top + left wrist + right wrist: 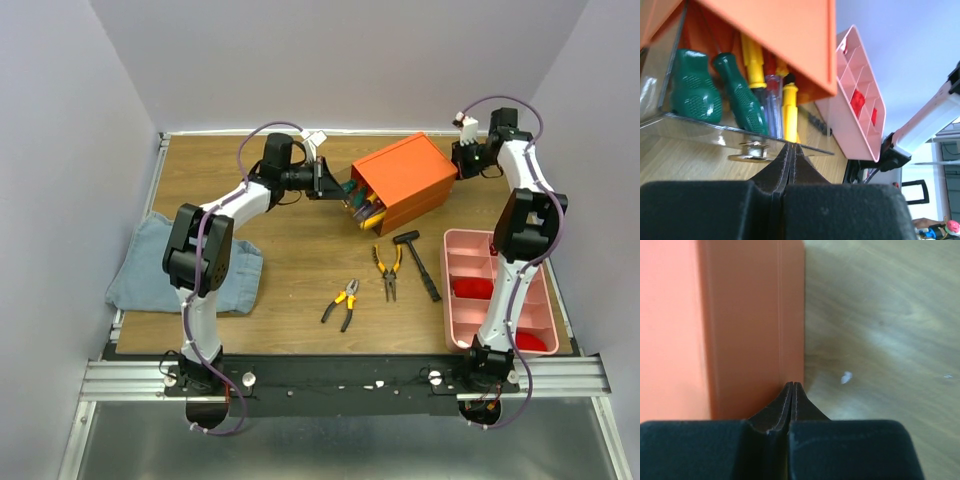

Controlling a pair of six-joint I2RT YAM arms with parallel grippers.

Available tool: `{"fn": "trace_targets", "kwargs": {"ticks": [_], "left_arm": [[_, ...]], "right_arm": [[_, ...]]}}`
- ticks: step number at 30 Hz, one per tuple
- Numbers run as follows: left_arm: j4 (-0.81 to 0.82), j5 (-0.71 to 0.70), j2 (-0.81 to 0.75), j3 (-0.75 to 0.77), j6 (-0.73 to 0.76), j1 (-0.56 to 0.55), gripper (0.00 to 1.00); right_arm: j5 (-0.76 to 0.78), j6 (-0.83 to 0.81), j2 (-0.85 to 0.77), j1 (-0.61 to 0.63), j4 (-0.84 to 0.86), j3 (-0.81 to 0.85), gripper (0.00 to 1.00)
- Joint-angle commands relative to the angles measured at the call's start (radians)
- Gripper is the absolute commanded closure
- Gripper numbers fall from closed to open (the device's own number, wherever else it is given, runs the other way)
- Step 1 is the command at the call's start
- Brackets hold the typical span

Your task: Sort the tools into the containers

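Observation:
The orange cabinet lies askew at the table's middle back, with one clear drawer pulled out toward the left. In the left wrist view the drawer holds green-handled screwdrivers and yellow ones under the cabinet's orange shell. My left gripper is shut and empty, its tips at the drawer's front lip. My right gripper is shut, tips against the cabinet's back wall. Two pliers and a black hammer lie in front.
A pink compartment tray with red pieces stands at the right front; it also shows in the left wrist view. A blue cloth lies crumpled at the left edge. White walls close in the back and sides.

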Motion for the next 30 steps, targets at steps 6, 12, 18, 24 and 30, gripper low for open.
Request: {"fn": "trace_targets", "kwargs": {"ticks": [6, 12, 18, 24, 30], "left_arm": [[0.109, 0.024, 0.091, 0.123, -0.085, -0.051, 1.00], [0.140, 0.018, 0.146, 0.186, -0.108, -0.089, 1.00], [0.123, 0.032, 0.085, 0.225, -0.100, -0.079, 1.00], [-0.058, 0.024, -0.096, 0.102, 0.062, -0.021, 1.00], [-0.109, -0.034, -0.227, -0.128, 0.153, 0.075, 1.00]], "right_arm": [[-0.008, -0.011, -0.002, 0.048, -0.067, -0.045, 0.92], [-0.011, -0.011, -0.002, 0.062, -0.064, -0.054, 0.92], [0.096, 0.004, -0.027, 0.065, -0.018, -0.049, 0.93], [0.580, 0.050, -0.076, 0.062, 0.211, -0.060, 0.98], [0.637, 0.046, -0.113, 0.048, 0.237, 0.090, 0.99]]}}
